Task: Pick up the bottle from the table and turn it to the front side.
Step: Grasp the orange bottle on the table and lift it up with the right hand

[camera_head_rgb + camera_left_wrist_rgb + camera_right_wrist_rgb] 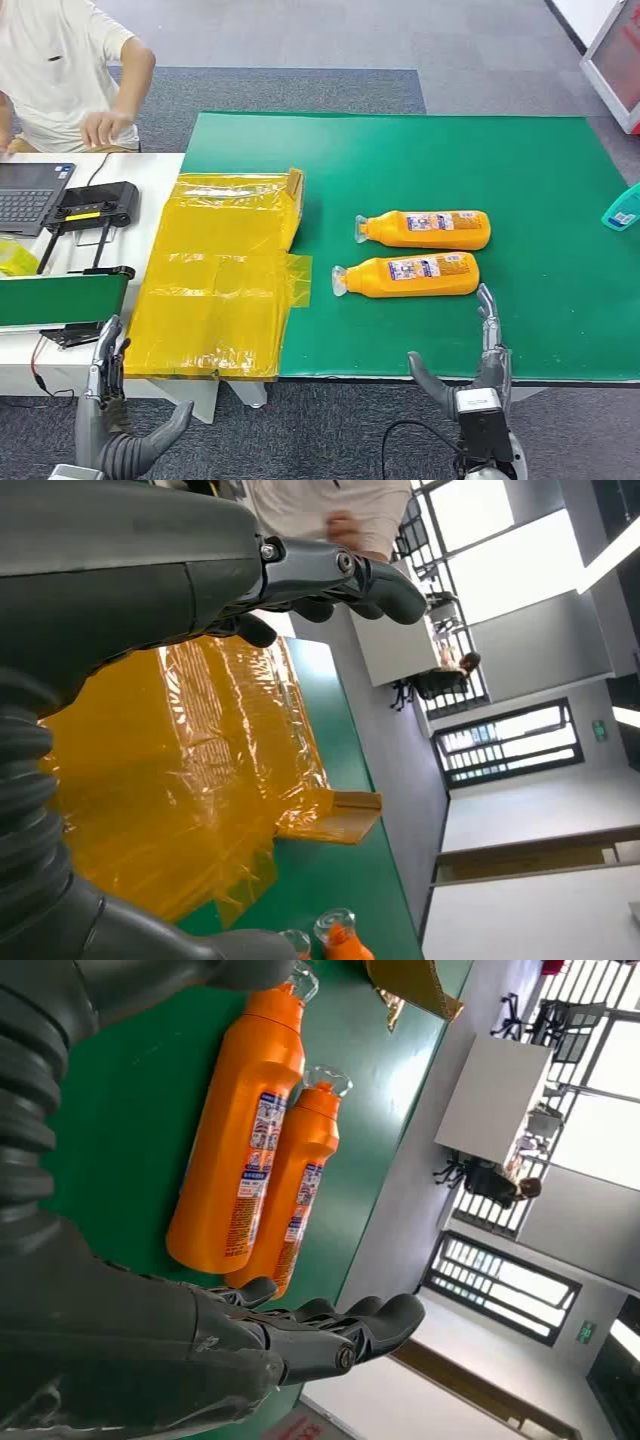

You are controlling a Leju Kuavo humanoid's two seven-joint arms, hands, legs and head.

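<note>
My right robot hand (489, 350) is hovering open and empty at the near edge of the green desk (543, 300), fingers spread, just short of the near bottle (411, 274). That bottle is lying on its side, cap toward 9 o'clock, with a second bottle (427, 229) just beyond it at 12 o'clock. My left robot hand (106, 370) is also sitting open, holding nothing, beside the yellow plastic sheet (215, 275). I'm seeing a person (64, 70) seated at 10 o'clock by a laptop (30, 192).

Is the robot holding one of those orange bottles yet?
No. Both hands, left and right, are empty; the two orange bottles lie untouched on the green table.
</note>
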